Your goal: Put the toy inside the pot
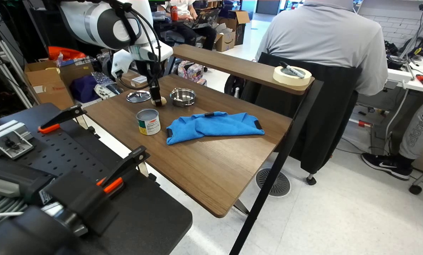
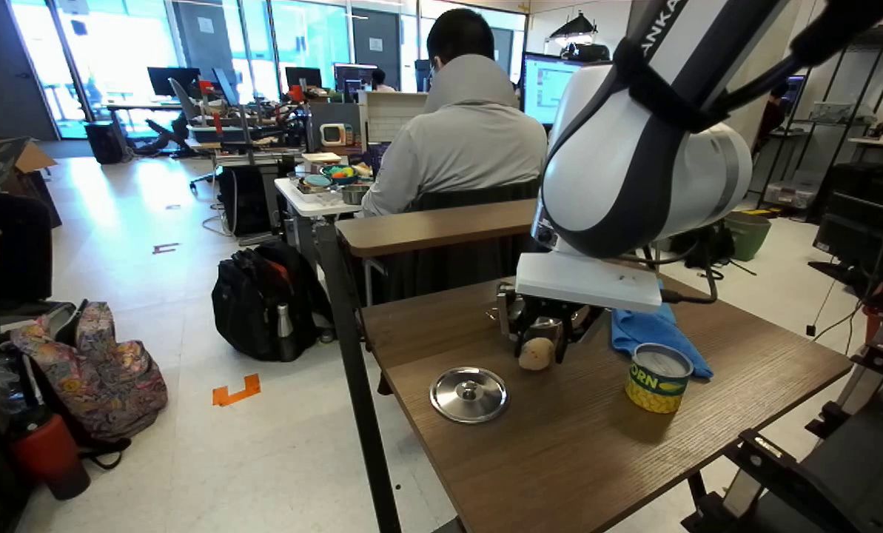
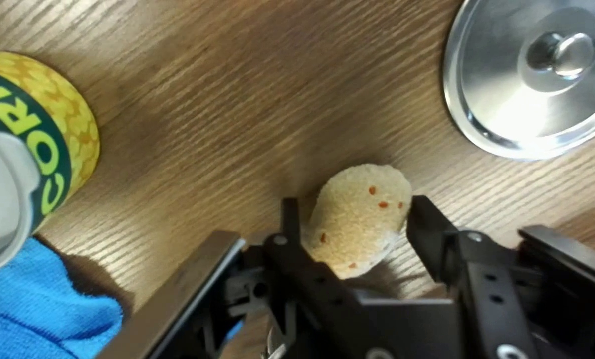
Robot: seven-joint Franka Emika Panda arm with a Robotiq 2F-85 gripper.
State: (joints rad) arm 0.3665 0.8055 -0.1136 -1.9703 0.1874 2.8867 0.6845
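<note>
The toy [image 3: 359,219] is a small cream, rounded piece with little reddish-brown marks. It also shows in both exterior views [image 1: 162,101] [image 2: 536,354], at the gripper's tips, at or near table level. My gripper [image 3: 354,215] points down with a finger on each side of the toy. The right fingertip looks in contact; a narrow strip of wood shows by the left tip. Whether it grips the toy is unclear. The pot [image 1: 188,101] is small, silvery and uncovered, standing just beside the gripper. In the wrist view only a sliver of the pot [image 3: 276,345] shows.
A silvery lid with a knob [image 3: 496,114] lies near the toy on the wooden table [image 1: 211,170]. A corn can [image 2: 656,392] and a crumpled blue cloth [image 1: 215,125] are close by. A raised shelf [image 1: 232,67] runs along one table edge.
</note>
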